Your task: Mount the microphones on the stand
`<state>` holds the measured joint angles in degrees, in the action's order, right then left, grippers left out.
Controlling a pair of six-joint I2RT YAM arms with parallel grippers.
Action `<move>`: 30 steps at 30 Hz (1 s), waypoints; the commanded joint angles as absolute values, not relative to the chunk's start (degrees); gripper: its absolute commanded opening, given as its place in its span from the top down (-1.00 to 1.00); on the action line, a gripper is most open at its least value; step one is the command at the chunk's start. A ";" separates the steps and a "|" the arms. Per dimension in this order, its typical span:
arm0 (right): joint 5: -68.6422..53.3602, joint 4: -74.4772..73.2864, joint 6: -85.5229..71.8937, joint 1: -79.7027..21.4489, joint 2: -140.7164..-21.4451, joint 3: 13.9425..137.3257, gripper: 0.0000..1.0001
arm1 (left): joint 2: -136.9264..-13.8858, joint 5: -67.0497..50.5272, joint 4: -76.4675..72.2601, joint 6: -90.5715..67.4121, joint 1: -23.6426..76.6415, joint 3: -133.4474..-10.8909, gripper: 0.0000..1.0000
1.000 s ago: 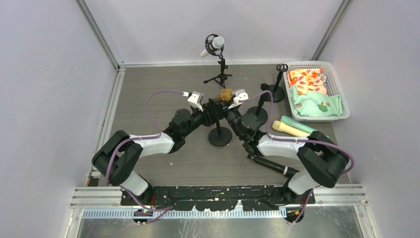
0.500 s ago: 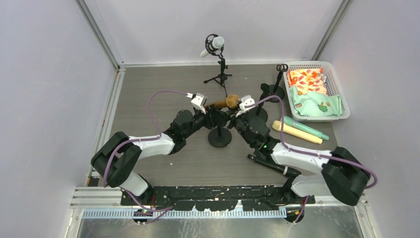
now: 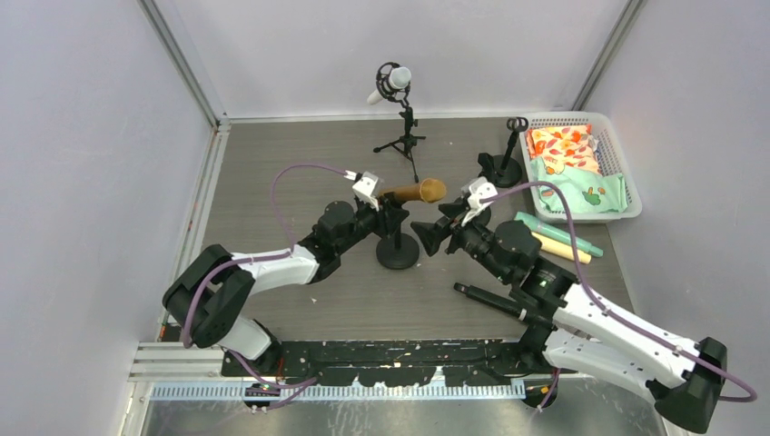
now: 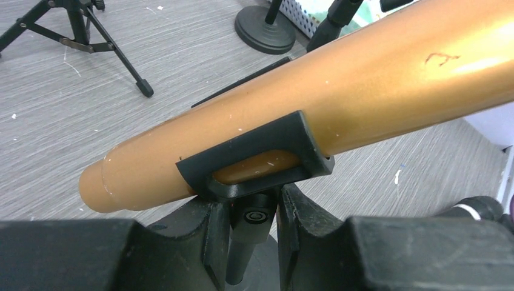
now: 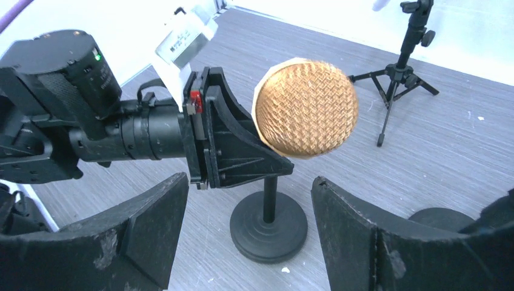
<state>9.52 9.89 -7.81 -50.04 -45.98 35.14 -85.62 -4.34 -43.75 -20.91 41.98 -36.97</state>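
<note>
The left claw (image 4: pixel 250 219) is clamped on the post of a round-based stand (image 3: pixel 398 252), just under its clip (image 4: pixel 254 154). In that clip lies the gold microphone (image 3: pixel 413 192), a smooth, lightly scuffed body with its mesh head pointing right. The right claw (image 5: pixel 250 206) hangs just right of the head, its jaws wide apart and holding nothing. There are five microphones in all. The white microphone (image 3: pixel 390 84) sits on a tripod (image 3: pixel 402 141) at the far edge. The teal microphone (image 3: pixel 558 232) and cream microphone (image 3: pixel 565 249) lie side by side on the table (image 3: pixel 272 163) at the right, near one basket (image 3: pixel 626 163). The black microphone (image 3: pixel 490 300) lies nearer.
</note>
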 commanded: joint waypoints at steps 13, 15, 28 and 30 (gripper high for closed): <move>-1.72 -38.31 -16.80 -39.29 -61.51 73.80 -0.74 | -79.98 -5.66 -39.56 -12.46 41.84 -38.45 0.99; -7.17 -36.64 -18.45 -35.62 -62.24 73.79 -0.81 | -79.66 -5.71 -39.44 -12.55 41.84 -37.97 0.99; -14.62 -30.69 -18.55 -34.01 -66.68 72.69 -0.71 | -79.63 -6.49 -39.08 -13.62 41.84 -37.10 0.99; -14.01 -30.65 -18.19 -34.06 -67.36 72.60 -0.63 | -79.54 -6.50 -39.05 -13.71 41.84 -36.96 0.99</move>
